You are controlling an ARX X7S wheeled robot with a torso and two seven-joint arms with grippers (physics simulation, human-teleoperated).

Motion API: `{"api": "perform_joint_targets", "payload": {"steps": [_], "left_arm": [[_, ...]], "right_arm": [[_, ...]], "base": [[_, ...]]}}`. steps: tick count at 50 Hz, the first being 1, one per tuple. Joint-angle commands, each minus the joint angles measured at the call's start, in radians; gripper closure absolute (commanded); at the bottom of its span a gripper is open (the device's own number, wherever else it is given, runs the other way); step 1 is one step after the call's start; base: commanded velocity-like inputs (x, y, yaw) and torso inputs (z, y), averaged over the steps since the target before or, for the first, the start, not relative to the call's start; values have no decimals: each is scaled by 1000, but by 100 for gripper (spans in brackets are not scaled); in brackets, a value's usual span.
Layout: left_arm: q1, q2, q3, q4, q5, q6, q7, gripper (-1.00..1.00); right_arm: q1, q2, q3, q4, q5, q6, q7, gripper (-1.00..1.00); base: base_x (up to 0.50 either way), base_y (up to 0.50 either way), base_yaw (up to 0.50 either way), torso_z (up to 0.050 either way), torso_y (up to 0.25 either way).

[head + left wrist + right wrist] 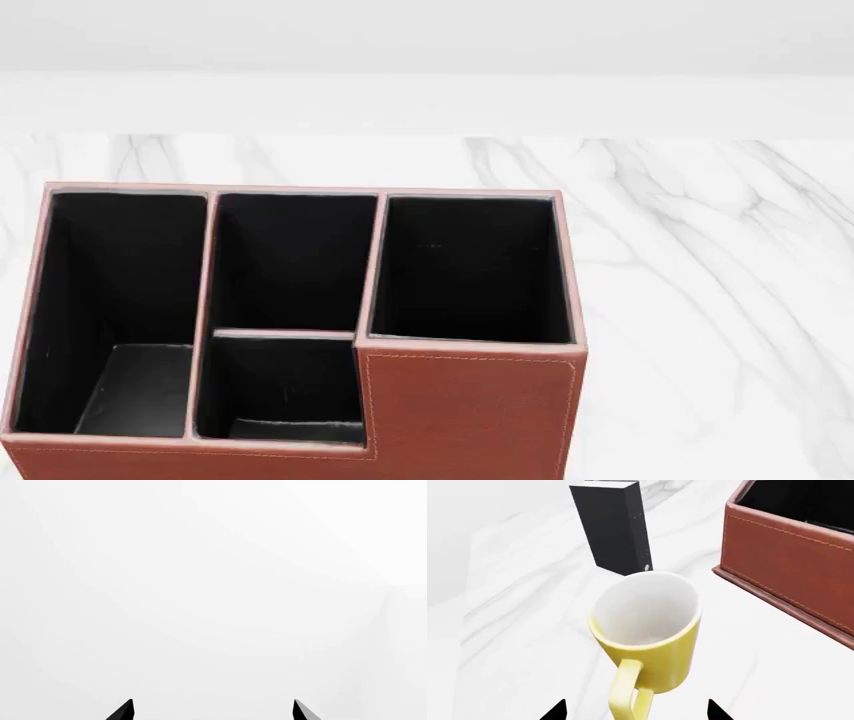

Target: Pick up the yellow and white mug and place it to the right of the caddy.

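In the right wrist view the yellow and white mug [647, 625] stands on the white marble with its loop handle turned toward the camera. My right gripper [637, 711] is open, its two black fingertips wide apart on either side of the handle and not touching it. The caddy [787, 565] stands close beside the mug. From the head camera the caddy [467, 410] fills the lower left, with black-lined compartments and one taller corner. The mug and both grippers are out of that view. My left gripper [213, 710] is open with nothing between its fingers, facing plain white.
An upright flat black book [617, 527] with a white edge stands just beyond the mug. The marble table [707, 260] stretches to the right of the caddy and ends at a pale wall behind.
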Motion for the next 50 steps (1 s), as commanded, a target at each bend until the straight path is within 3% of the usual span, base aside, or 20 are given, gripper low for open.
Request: {"api": "perform_joint_targets", "payload": {"steps": [1,50], "left_arm": [[0,-4,-1,0,-3,-1,0,-100],[0,-15,2,0,-6,0,0,-100]], "right_arm": [[2,-4,15,29,13,-3,-10,-100],[10,-114,6,229,-6,-1,-144,-100]], "base": [[0,0,0,0,0],[0,0,0,0,0]]}}
